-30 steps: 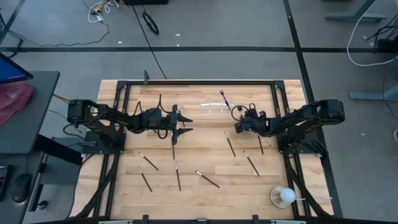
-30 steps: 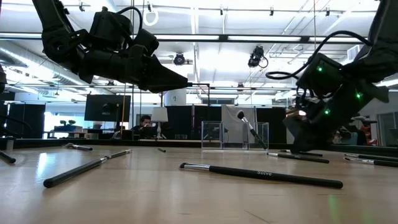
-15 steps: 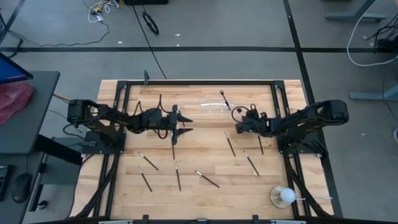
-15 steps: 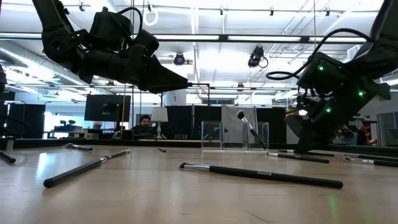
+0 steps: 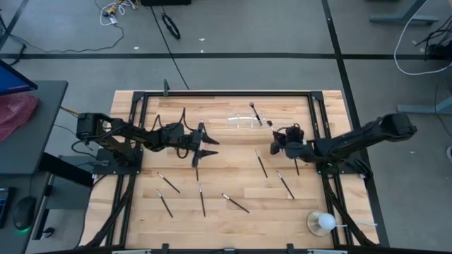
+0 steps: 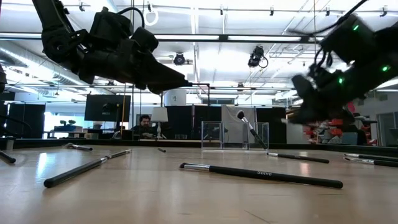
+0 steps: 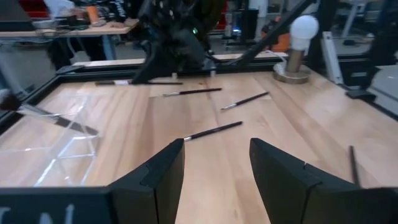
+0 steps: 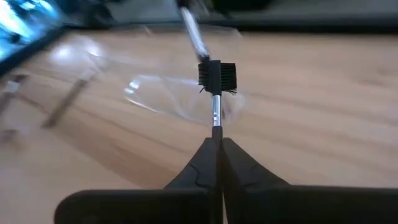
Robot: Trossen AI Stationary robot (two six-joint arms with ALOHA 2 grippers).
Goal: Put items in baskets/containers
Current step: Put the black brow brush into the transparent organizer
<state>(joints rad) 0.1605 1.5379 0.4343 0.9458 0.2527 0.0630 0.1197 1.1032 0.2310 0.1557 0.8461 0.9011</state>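
Right end effector (image 8: 214, 146) clamped on a thin brush (image 8: 216, 81), lifted above the table (image 5: 233, 176), near the clear organizer (image 5: 244, 120). Light, stiff, probably slippery; best taken mid-handle, away from soft bristles. Left end effector (image 7: 214, 158) apart, empty. Other brushes (image 5: 234, 203) scattered on wood.

The left arm reached in from the desk's left edge, its gripper (image 5: 210, 142) hanging above the middle with the fingers (image 7: 163, 176) spread apart and nothing between them. The right arm stretched in from the right edge, raised off the surface, its gripper (image 8: 216, 144) pinched tight on a thin brush (image 8: 216, 79).
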